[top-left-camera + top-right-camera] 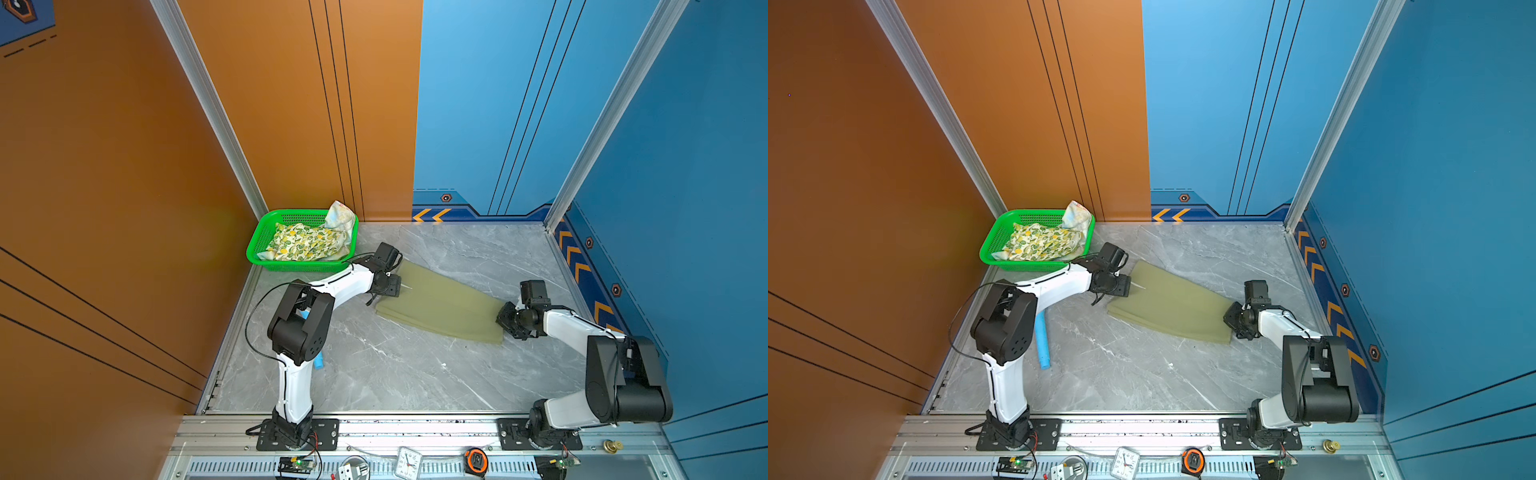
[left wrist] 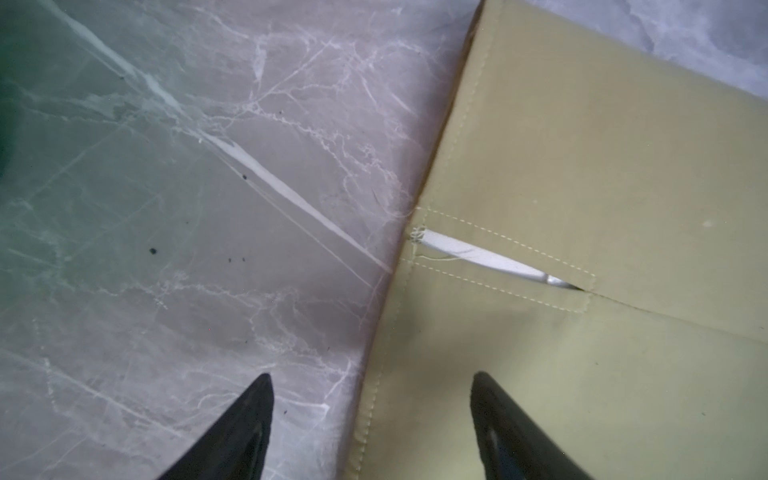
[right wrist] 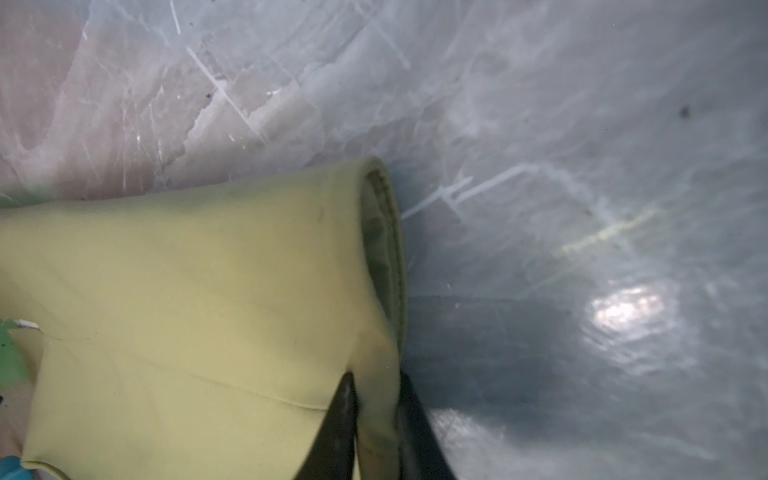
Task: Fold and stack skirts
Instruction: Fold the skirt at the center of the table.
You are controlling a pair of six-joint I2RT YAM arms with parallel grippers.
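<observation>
An olive-green skirt [image 1: 440, 303] [image 1: 1171, 303] lies flat across the middle of the marble table. My right gripper [image 1: 501, 322] [image 3: 378, 376] is shut on the skirt's right-hand hem [image 3: 382, 257], and cloth is pinched between its black fingers. My left gripper [image 1: 397, 289] [image 2: 372, 376] hovers open over the skirt's left stitched edge [image 2: 582, 187], one finger above bare table and the other above cloth. A lemon-print skirt [image 1: 305, 245] [image 1: 1040, 245] and a crumpled pastel floral skirt [image 1: 341, 216] [image 1: 1077, 216] sit in the green basket [image 1: 254, 245] [image 1: 988, 245].
The basket stands in the back left corner against the orange wall. A light-blue plastic toy [image 1: 1042, 340] [image 1: 319, 365] lies on the table under the left arm. Walls close the table on three sides. A clock [image 1: 409, 461] and tape measure [image 1: 476, 459] sit on the front rail.
</observation>
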